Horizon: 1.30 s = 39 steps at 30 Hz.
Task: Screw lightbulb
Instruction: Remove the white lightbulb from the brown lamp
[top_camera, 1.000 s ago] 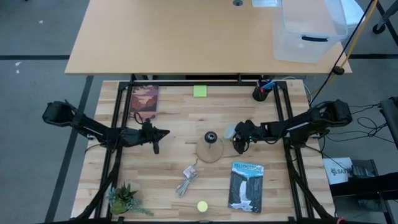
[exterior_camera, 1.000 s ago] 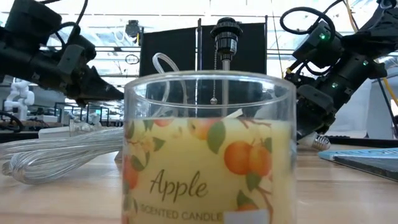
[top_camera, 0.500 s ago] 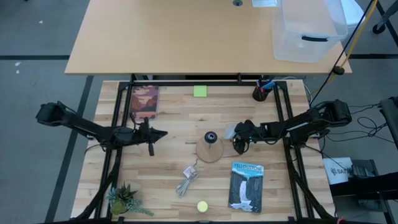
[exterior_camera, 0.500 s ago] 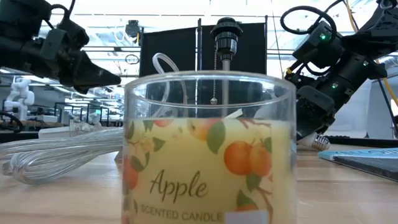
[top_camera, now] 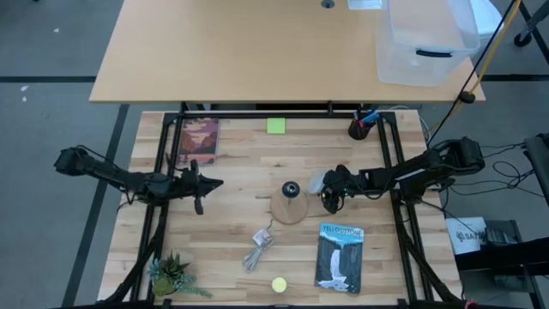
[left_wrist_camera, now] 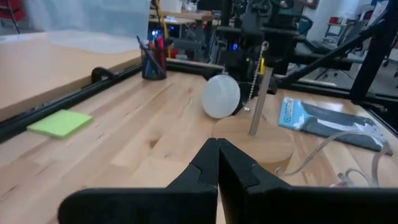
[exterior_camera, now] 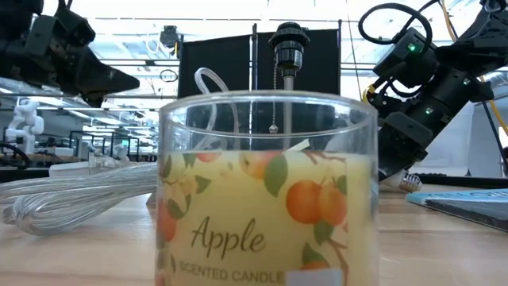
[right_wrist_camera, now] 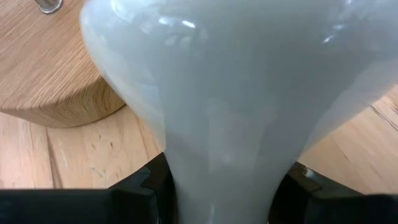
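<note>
My left gripper (top_camera: 199,182) waits pinched shut, well left of the wooden base (top_camera: 289,207); its black socket (top_camera: 292,187) faces upward. Just right of it, my right gripper (top_camera: 328,186) clamps the lightbulb (top_camera: 317,182) by its neck, globe lying level toward the socket. Candle (exterior_camera: 266,195) label: "Apple Scented Candle."

The white frosted lightbulb (right_wrist_camera: 217,93) is cut off by the right wrist view's edges; its screw neck is hidden between dark fingers (right_wrist_camera: 134,186).
</note>
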Available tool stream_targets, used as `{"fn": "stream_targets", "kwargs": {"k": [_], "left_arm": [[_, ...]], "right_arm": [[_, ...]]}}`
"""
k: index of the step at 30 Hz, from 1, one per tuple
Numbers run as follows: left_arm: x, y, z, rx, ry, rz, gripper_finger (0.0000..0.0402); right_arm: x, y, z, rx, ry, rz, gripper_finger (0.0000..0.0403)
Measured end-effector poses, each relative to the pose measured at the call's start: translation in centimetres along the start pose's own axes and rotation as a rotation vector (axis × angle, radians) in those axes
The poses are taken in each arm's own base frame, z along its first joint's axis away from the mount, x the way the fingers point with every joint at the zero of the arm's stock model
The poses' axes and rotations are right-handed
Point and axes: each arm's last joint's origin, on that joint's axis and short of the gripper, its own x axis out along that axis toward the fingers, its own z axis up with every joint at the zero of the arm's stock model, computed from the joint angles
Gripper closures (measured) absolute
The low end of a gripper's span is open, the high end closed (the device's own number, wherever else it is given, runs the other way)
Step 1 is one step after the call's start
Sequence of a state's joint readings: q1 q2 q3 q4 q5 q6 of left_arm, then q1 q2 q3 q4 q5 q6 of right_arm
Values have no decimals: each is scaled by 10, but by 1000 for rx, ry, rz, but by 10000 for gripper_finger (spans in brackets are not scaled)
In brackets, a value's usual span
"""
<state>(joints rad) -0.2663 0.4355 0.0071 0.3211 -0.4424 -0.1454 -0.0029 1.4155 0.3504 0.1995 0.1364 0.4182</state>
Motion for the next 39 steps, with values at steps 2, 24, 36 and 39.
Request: {"fn": "stream_targets", "kwargs": {"k": [2,24,36,39], "left_arm": [[-3,1,1,9,-12,-5,402],[-18,8,4,20,-56,1,402],[-18,8,4,-4,-57,11,402],[-18,8,4,-4,-57,11,402]], "right_arm": [[0,0,0,-4,2,-1,234],[0,4,-3,-59,13,10,215],[-12,11,1,-126,-11,107,88],[-31,15,11,-188,-109,148,81]]}}
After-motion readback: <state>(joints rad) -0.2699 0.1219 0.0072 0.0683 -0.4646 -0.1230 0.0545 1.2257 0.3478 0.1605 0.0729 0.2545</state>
